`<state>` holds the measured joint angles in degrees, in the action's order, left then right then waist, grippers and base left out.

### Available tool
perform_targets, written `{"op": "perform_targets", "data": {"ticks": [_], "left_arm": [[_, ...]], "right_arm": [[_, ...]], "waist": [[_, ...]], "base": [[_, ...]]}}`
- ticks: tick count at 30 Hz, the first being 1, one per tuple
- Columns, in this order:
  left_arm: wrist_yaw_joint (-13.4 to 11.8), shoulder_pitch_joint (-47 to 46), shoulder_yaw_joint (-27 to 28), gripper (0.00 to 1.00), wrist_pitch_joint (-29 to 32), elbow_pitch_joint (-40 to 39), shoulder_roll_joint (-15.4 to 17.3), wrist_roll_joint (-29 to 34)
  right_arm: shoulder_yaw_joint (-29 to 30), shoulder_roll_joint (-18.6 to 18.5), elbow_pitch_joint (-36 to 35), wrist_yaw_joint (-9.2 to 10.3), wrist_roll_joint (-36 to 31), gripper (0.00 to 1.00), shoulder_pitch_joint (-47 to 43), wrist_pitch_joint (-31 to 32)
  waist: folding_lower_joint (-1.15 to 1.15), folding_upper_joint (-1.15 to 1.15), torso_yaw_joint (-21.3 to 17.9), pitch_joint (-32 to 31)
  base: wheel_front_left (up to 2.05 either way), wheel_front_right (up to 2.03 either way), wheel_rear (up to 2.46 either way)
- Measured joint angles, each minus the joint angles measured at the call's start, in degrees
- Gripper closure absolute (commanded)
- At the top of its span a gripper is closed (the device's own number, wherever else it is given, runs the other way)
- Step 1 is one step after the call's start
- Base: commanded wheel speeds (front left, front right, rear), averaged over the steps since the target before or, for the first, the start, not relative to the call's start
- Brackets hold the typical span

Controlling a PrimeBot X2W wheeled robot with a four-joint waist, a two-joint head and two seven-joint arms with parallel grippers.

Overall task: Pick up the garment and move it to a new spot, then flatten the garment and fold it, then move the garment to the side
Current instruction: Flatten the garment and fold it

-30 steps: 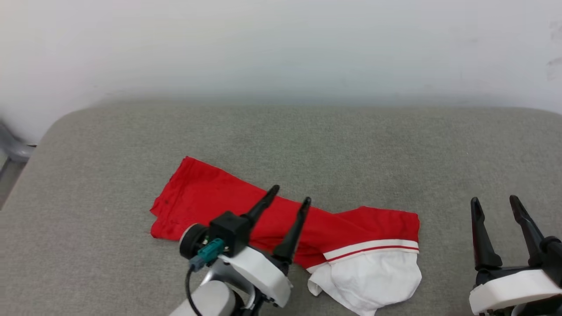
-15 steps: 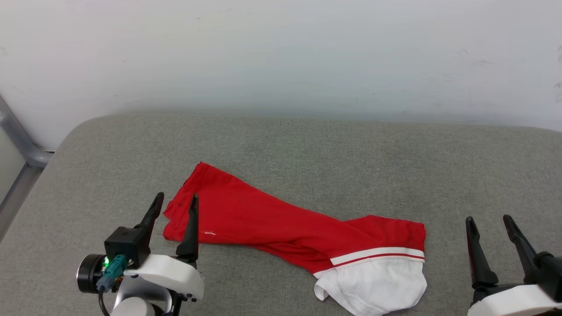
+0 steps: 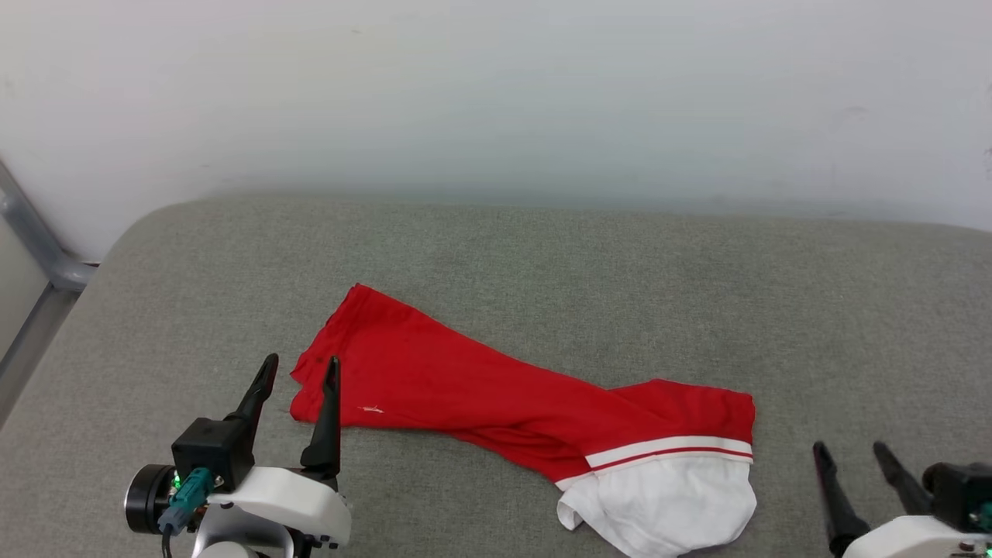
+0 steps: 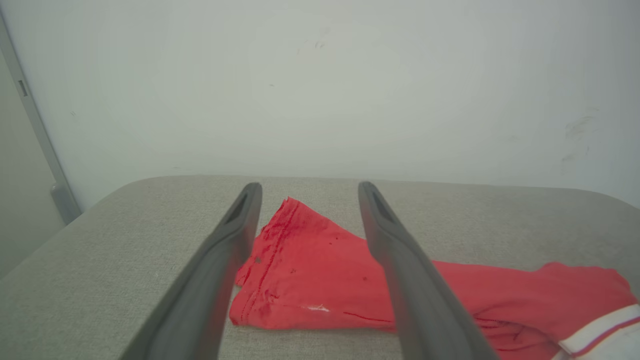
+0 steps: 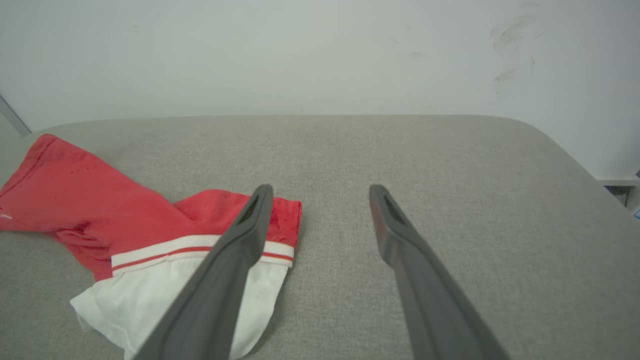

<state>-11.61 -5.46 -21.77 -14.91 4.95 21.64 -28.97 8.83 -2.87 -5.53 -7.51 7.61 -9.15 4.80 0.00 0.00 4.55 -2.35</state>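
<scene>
At the far left edge of the head view, a grey metal post (image 3: 35, 248) is leaning up along the pale wall (image 3: 496, 93). In the lower left of that view, the left gripper (image 3: 301, 359) is pointing up the frame, with its two dark fingers standing wide apart and holding nothing. Its right-hand finger is showing in front of the left end of the garment (image 3: 465, 395), and it is hard to tell if it is touching the cloth. In the left wrist view, that red end is showing between the two fingers. The garment is lying on the soft grey cushion (image 3: 542, 263), a little below the middle of the head view. It is stretching from the left middle down toward the lower right. A tiny white logo (image 3: 370, 408) is sitting near its left end. Further right, the red cloth is bunching up a bit, and a thin red-and-white stripe (image 3: 666, 449) is running across it. Below the stripe, the white cuff (image 3: 666, 504) is lying crumpled near the bottom edge. In the lower right corner, the right gripper (image 3: 849, 448) is pointing up too. Its fingers are also standing wide apart with nothing between them, and it is sitting near the cuff, not touching it.
</scene>
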Motion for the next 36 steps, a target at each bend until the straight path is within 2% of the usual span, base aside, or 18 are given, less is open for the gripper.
{"op": "perform_targets", "data": {"ticks": [4,7,10,13,18,19,20,21,24,28,34,36], "left_arm": [[0.4,-0.1,0.0,0.00,0.0,-0.2,0.0,0.3],[0.9,-0.5,0.0,0.00,0.0,-0.5,-0.2,0.4],[1.5,-1.5,-0.1,0.00,-0.1,-1.1,-0.6,0.6],[2.1,-2.8,-0.1,0.00,-0.1,-1.5,-1.2,1.2],[3.4,-4.4,0.2,0.00,-0.1,-1.7,-2.3,2.1],[4.1,-4.8,0.7,0.00,-0.1,-1.7,-2.9,2.5],[4.2,-4.9,0.9,0.00,-0.1,-1.7,-3.1,2.6],[4.5,-4.9,1.3,0.00,-0.1,-1.5,-3.3,2.7],[5.1,-4.9,1.9,0.00,-0.1,-1.1,-3.9,3.2],[5.6,-4.7,2.3,0.00,-0.1,-0.2,-4.3,4.0],[6.4,-4.3,2.5,0.00,-0.1,0.8,-5.2,4.8],[6.6,-4.5,2.7,0.00,-0.1,0.7,-5.7,5.1]], "right_arm": [[-0.6,0.0,3.0,0.00,0.8,0.00,-0.4,13.0],[-3.2,-0.1,3.7,0.00,1.0,0.00,0.4,22.8],[-6.0,-1.2,3.7,-0.01,2.3,0.00,2.2,30.0],[-8.3,-2.6,4.2,0.00,3.5,0.00,3.6,34.7],[-10.5,-4.1,6.9,0.00,5.0,0.00,5.8,38.2],[-11.0,-4.5,9.0,0.00,6.3,0.48,6.6,39.3],[-11.0,-4.7,9.6,0.00,6.7,0.71,6.7,39.7],[-11.1,-4.8,10.0,0.02,7.3,1.00,6.9,40.0],[-11.1,-5.5,10.3,0.01,8.5,1.00,7.5,39.8],[-11.1,-5.8,8.5,0.00,8.8,1.00,8.8,35.9],[-9.3,-6.7,2.3,0.00,6.3,1.00,14.6,30.9],[-7.4,-6.6,2.2,-0.01,4.4,1.00,19.6,29.7]], "waist": [[0.00,0.00,0.3,0.9],[0.00,0.00,0.6,1.8],[0.00,0.00,1.1,3.3],[0.00,0.00,1.6,5.2],[0.00,0.00,2.6,7.9],[0.00,0.00,3.0,9.2],[0.00,0.00,3.1,9.5],[0.00,0.00,3.1,9.7],[0.00,0.00,3.0,9.9],[0.00,0.00,2.5,9.2],[0.00,0.00,2.1,7.9],[0.00,0.00,2.1,8.4]], "base": [[0.00,0.00,0.00],[0.00,0.00,0.00],[0.00,0.00,0.00],[0.00,0.00,0.00],[0.00,0.00,0.00],[0.00,0.00,0.00],[0.00,0.00,0.00],[0.00,0.00,0.00],[0.00,0.00,0.00],[0.00,0.00,0.00],[0.00,0.00,0.00],[0.00,0.00,0.00]]}}
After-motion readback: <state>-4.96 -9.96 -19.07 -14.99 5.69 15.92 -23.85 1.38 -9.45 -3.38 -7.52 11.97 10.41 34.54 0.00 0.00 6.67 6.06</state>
